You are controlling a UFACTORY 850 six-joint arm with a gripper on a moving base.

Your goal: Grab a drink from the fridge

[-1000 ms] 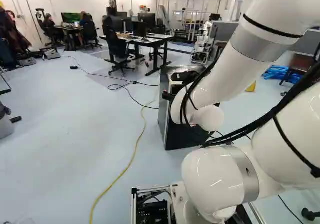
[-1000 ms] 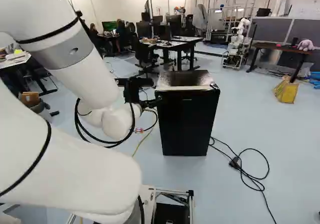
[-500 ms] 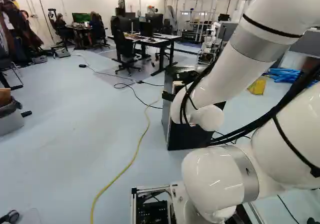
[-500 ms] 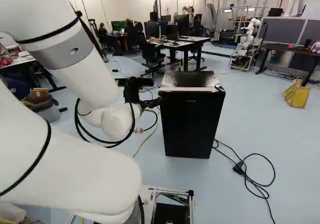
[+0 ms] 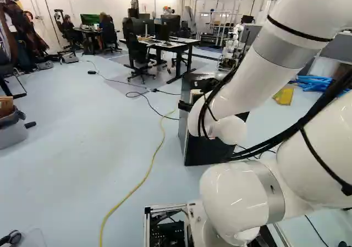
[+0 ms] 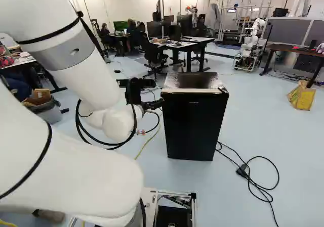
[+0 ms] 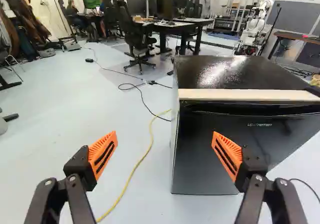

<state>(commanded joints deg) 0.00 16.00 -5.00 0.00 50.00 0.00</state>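
Note:
In the right base view my black gripper (image 6: 153, 104) reaches to the near left upper edge of the small black fridge (image 6: 195, 126). The fridge stands upright on the floor with its door closed; its inside is hidden, and no drink shows. In the wrist view the gripper (image 7: 165, 142) is open, its orange pads wide apart with nothing between them. Ahead of the fingers, the fridge (image 7: 220, 154) fills the side of the right finger, that finger overlapping the door front in view. The other finger is seen against bare floor. Whether anything touches the fridge I cannot tell.
A yellow cable (image 5: 148, 173) runs over the floor left of the fridge. A black cable with a plug (image 6: 243, 170) lies right of it. Behind stand a desk (image 6: 187, 44) and chairs. Another robot (image 6: 248, 45) stands far back, a yellow bag (image 6: 301, 96) at the right.
The base has turned a little to the left, shifting the scene rightward in both base views, mostly in the earlier half second. The arm keeps its pose against its lowest joint.

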